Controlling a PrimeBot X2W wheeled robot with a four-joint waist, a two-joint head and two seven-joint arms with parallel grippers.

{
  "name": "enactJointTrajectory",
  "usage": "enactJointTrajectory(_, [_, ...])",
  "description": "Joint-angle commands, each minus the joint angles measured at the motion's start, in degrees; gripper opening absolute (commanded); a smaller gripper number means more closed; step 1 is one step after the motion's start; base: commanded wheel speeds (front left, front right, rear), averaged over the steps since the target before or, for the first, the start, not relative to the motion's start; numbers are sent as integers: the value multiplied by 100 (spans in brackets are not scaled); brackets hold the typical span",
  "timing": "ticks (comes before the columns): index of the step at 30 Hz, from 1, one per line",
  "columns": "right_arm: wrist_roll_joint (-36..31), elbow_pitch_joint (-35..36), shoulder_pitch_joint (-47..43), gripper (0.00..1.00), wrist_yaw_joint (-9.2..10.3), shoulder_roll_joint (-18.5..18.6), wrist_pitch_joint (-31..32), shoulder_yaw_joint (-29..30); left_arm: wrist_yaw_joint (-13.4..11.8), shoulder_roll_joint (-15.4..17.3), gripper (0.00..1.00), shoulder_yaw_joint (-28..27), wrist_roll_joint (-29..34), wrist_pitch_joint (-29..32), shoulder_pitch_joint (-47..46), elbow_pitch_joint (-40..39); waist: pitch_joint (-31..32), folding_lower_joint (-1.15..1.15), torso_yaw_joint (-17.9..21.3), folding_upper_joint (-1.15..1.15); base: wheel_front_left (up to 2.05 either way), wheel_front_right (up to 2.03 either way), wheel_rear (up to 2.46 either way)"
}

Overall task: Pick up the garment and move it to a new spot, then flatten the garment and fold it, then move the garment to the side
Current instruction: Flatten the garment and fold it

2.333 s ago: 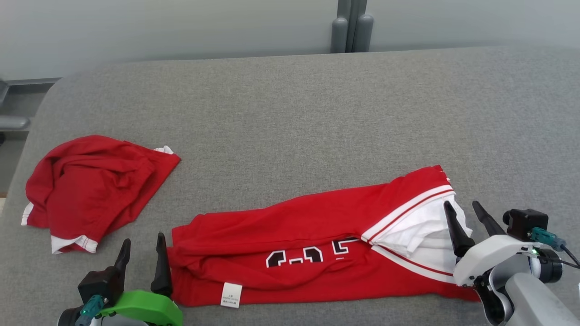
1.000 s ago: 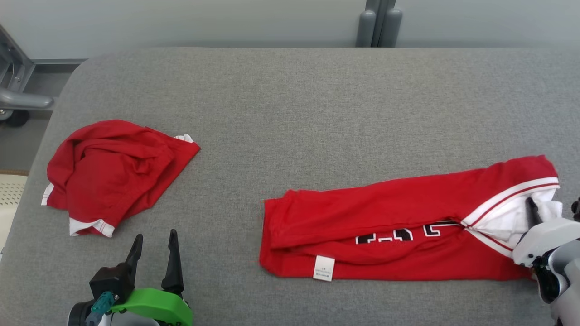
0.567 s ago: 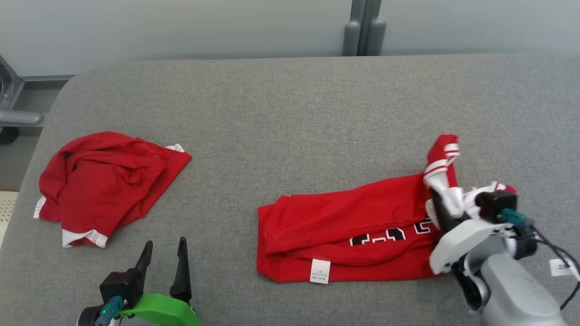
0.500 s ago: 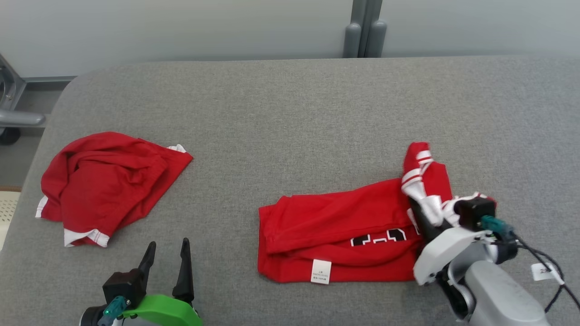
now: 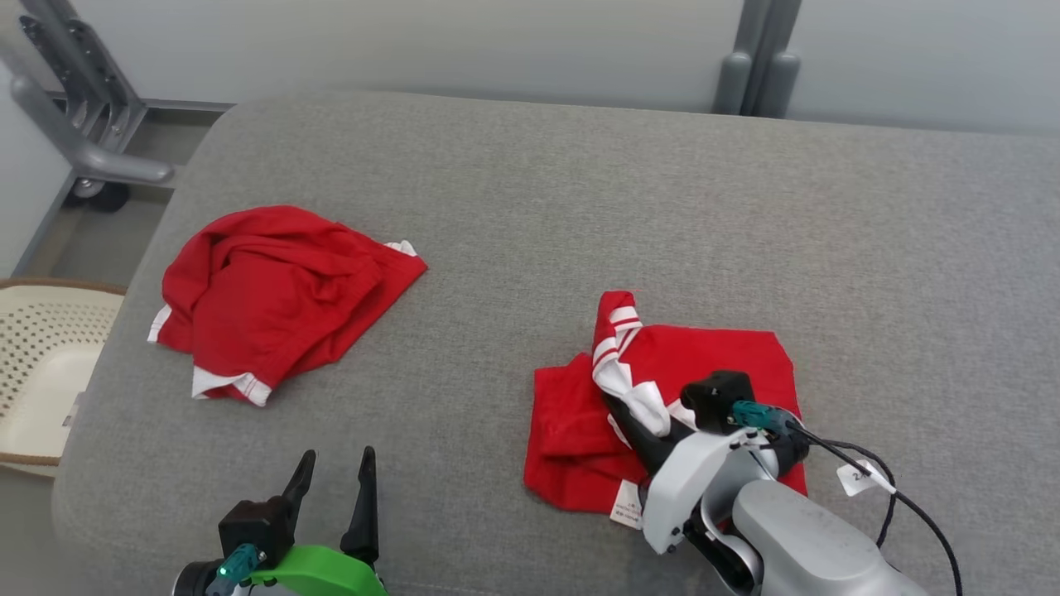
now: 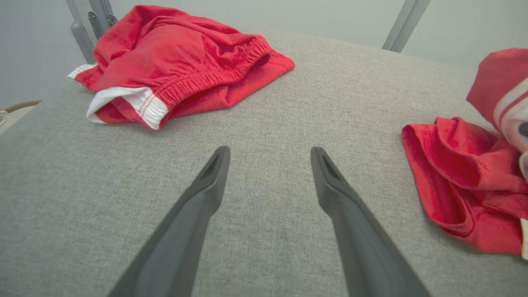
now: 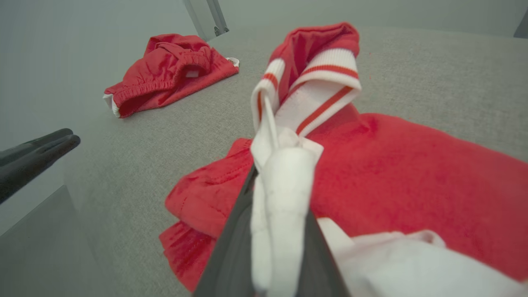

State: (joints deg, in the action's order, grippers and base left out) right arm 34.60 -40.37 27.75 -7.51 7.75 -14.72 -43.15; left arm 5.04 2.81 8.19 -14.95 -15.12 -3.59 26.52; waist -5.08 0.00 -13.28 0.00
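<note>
Red jersey (image 5: 720, 356), lower right of centre, head view: fold step.
Right gripper (image 5: 617, 406) pinches its white-striped end; left gripper (image 5: 338, 457) gapes empty. You should next lay that end flat, then release.

It looks like a bare robot test room or lab. A grey fabric-covered worktop (image 5: 530, 207) stands before a plain pale wall (image 5: 414, 41), with a wheeled metal frame (image 5: 74, 141), grey posts (image 5: 758, 79) and a cream perforated basket (image 5: 41, 364) around it.
</note>
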Motion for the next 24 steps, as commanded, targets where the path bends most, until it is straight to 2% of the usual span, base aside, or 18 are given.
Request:
enactJointTrajectory(1, [60,-115,112,0,5,-55,-38,-111,-10,22,100,-1,-45,-1,-18,18,-40,0,-266,0,0,0,0])
enactJointTrajectory(2, [114,-199,147,0,6,-91,-41,-173,-12,22,100,-6,-49,-1,1,25,-44,0,-300,0,0,0,0])
enactJointTrajectory(3, [171,-277,178,14,5,-122,-43,-209,-18,21,100,-18,-57,-1,16,26,-46,0,-321,0,0,0,0])
enactJointTrajectory(4, [210,-339,229,100,5,-150,-49,-226,-17,21,100,-34,-53,-1,35,36,-48,0,-335,0,0,0,0])
enactJointTrajectory(6, [322,-352,304,100,5,-197,-59,-170,-11,21,100,-64,-44,-1,57,35,-50,0,-337,0,0,0,0])
enactJointTrajectory(9, [424,22,306,100,6,-98,-49,201,-14,22,100,-165,-44,-1,97,2,-52,0,-255,0,0,0,0])
enactJointTrajectory(14, [283,948,-173,100,5,250,-47,1424,55,19,100,-268,-10,0,76,-33,-53,0,-13,0,0,0,0])
enactJointTrajectory(15, [283,948,-173,100,5,250,-47,1424,55,19,100,-268,-10,0,76,-33,-53,0,-13,0,0,0,0])
enactJointTrajectory(20, [-33,973,-727,100,5,453,-48,2394,112,21,100,-297,21,-1,-34,1,-71,0,172,0,0,0,0])
enactJointTrajectory(24, [-150,766,-1023,100,4,394,-48,2580,145,21,100,-291,23,-1,-111,16,-96,0,204,0,0,0,0])
